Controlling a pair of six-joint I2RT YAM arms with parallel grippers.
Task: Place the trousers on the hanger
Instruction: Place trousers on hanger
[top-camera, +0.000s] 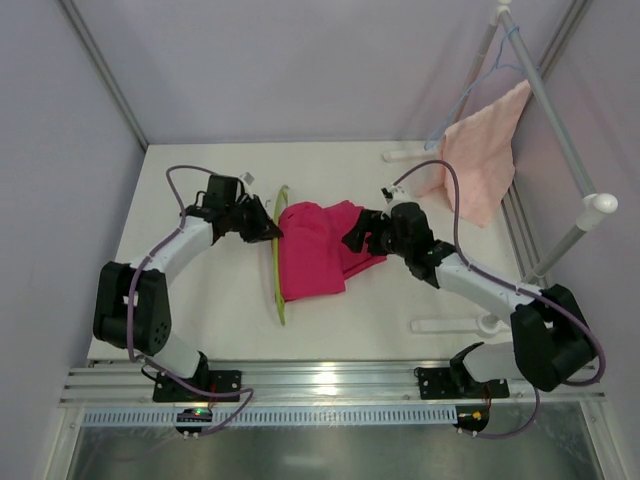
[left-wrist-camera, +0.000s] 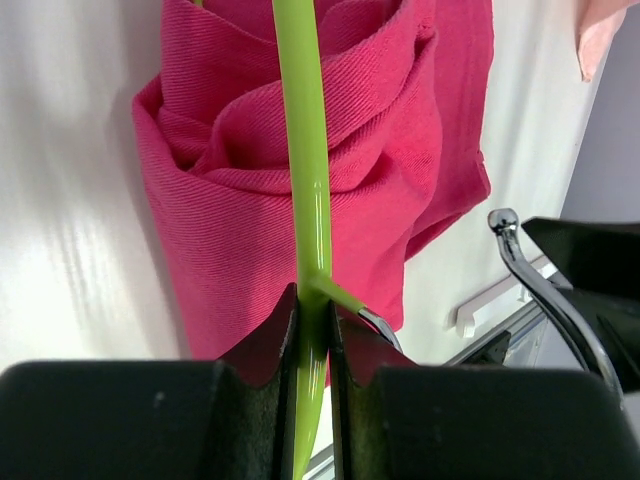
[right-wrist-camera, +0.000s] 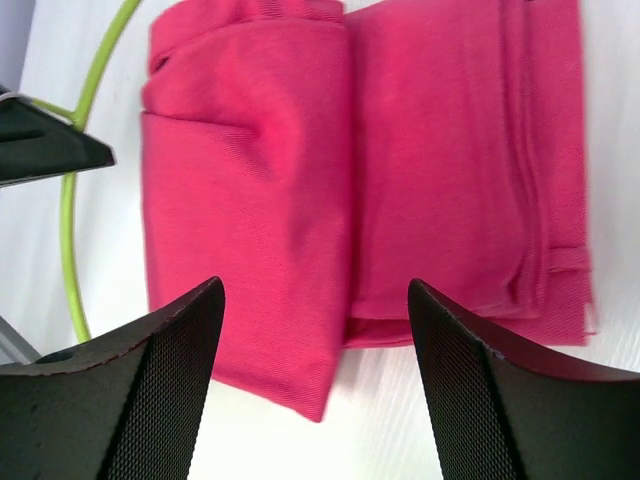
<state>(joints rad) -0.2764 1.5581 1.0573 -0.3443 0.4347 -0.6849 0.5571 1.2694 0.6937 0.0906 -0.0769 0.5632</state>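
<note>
Trousers (top-camera: 315, 250) lay on the table (top-camera: 400, 290). Hanger (top-camera: 277, 262) was held above their left edge by the left gripper. Towel (top-camera: 485, 150) hung behind them, to the right.

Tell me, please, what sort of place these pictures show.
Probably a robot test cell: a white table walled by plain panels, a left arm and right arm bolted to a metal rail, and a rack holding a pink towel.
</note>
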